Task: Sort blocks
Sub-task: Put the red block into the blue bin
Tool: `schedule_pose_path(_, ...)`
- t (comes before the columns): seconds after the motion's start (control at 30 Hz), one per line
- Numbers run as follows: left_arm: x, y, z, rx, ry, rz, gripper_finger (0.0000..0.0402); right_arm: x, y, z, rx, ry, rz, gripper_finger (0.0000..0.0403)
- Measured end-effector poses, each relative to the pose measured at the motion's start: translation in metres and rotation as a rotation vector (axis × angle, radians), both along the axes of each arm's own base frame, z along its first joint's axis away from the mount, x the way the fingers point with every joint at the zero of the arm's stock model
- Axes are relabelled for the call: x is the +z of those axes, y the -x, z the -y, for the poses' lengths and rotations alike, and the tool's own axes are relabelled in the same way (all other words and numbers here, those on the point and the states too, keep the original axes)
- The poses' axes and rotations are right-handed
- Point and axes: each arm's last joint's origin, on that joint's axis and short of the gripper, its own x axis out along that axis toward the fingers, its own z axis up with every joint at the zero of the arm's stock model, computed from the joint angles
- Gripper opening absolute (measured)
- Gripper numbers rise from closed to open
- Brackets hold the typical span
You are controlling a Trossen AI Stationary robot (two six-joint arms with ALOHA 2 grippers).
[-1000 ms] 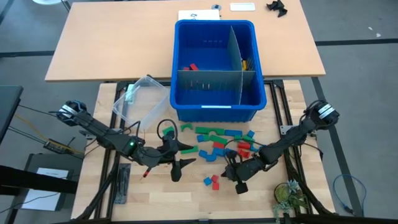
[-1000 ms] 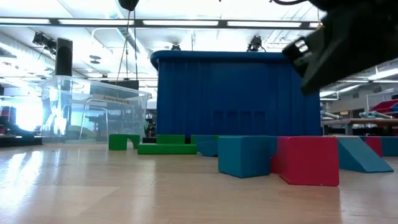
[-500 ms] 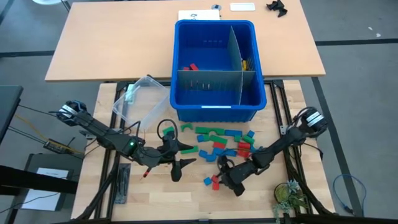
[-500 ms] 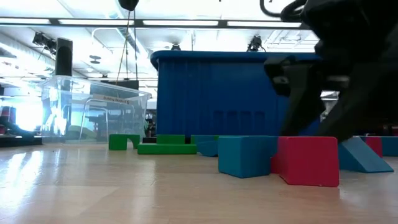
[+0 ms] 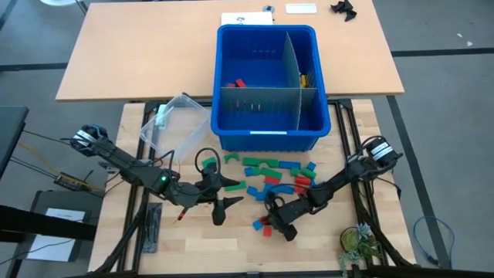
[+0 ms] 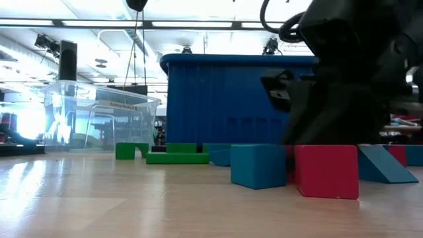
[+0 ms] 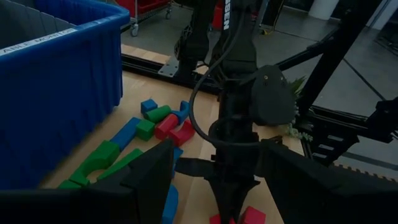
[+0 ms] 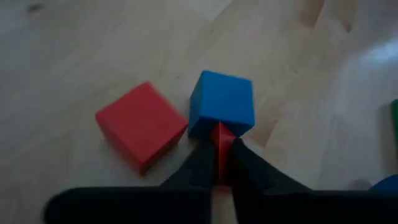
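Several red, blue and green blocks (image 5: 274, 174) lie scattered on the wooden table in front of the blue bin (image 5: 231, 135). Nearer the front edge sit a blue cube (image 8: 222, 102) and a red cube (image 8: 140, 127). My right gripper (image 8: 221, 142) is low beside them, slanting down, shut on a narrow red block (image 8: 221, 138). My left gripper (image 5: 230, 199) hovers open to their left, above the table, with nothing between its fingers. My right gripper pinches the narrow red block (image 8: 222, 149) between its two fingers, of which only a thin strip shows. The fingers come slanting down from the table's right side. The block lies right against the blue cube's near face; whether it is off the table I cannot tell.
The blue bin has dividers, with a few blocks inside (image 5: 235, 82). A clear plastic tub (image 5: 174, 116) stands upright at its left. A small plant (image 5: 355, 243) stands at the table's near right corner. Bare wood lies along the front edge.
My right gripper has come down and toward the table's left, rolling its wrist, to the red and blue blocks near the front edge. Its fingers stood apart half a second ago and have shut. The two cubes have stayed in place.
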Motion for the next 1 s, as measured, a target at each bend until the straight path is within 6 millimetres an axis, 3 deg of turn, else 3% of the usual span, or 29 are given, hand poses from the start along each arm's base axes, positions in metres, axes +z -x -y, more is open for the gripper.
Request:
schedule_pose_path(0.3,0.0,0.0,0.0,0.0,0.0,0.0,0.0248,0.016,0.006,0.006,-0.051,-0.029,-0.03,0.0001)
schedule_pose_path(0.7,0.0,0.0,0.0,0.0,0.0,0.0,0.0248,0.038,0.017,0.018,-0.118,-0.069,-0.092,0.0001)
schedule_pose_path(1.0,0.0,0.0,0.0,0.0,0.0,0.0,0.0248,0.068,0.026,0.024,-0.184,-0.121,-0.042,0.0001)
